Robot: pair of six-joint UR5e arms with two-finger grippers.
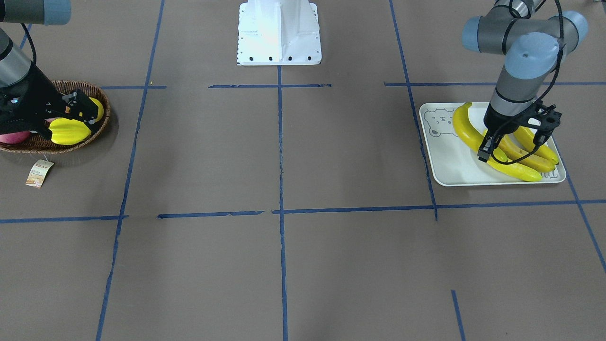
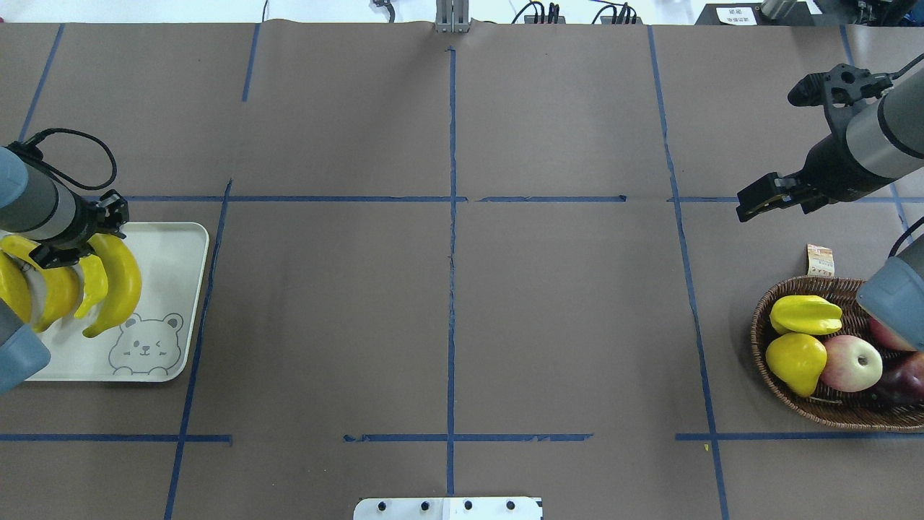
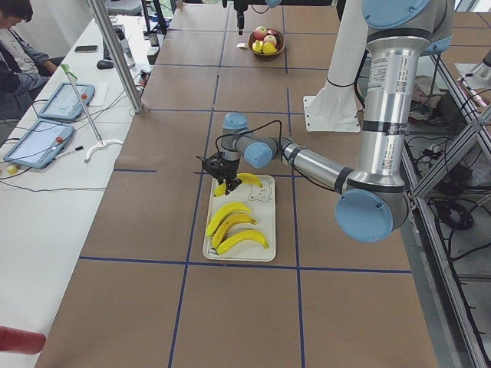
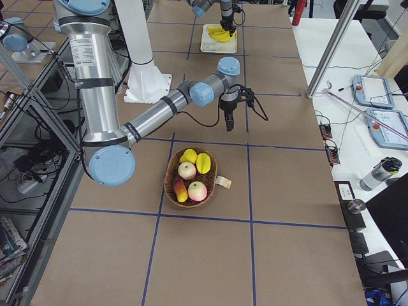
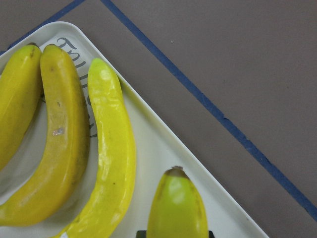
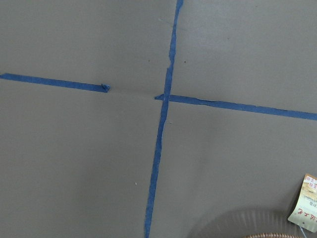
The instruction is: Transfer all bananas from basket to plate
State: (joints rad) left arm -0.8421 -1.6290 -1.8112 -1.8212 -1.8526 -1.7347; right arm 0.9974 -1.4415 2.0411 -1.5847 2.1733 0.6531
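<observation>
Step in hand, as I read it: setting down the last banana. The left hand (image 2: 71,251) sits right over the pale grey-white rectangular plate (image 2: 173,253), clamped on a glossy yellow curved banana (image 5: 177,208). That fruit hangs tilted above the plate with its tip over a bare corner, not yet lying flat. Three more long yellow bananas (image 5: 59,134) lie side by side on the plate, just beside the held one. The grey bear drawing (image 2: 144,345) at the plate's other end is uncovered.

Next move, likely: lower onto the free strip beside the three, spread the fingers, lift straight up. In the way: only the neighbouring bananas. Spacing is tight, so a finger could nudge one, or the fruit could roll toward the plate's rim.

Off the plate is the brown paper-covered counter (image 2: 563,325), crossed by blue tape lines (image 2: 451,217).

Well apart from the plate, at the opposite end, is the shallow oval dark-brown wicker basket (image 2: 759,361). No banana shows in it. It holds a ridged yellow starfruit (image 2: 805,315), a yellow pear (image 2: 794,359), a pink-red apple (image 2: 852,362) and a dark red fruit (image 2: 902,379) half hidden by the arm. Its small paper tag (image 2: 819,260) lies outside it.

Equally far from the plate and a little deeper on the counter, the right hand (image 2: 747,209) hovers over bare paper. Its fingers are spread wide open and hold nothing.
</observation>
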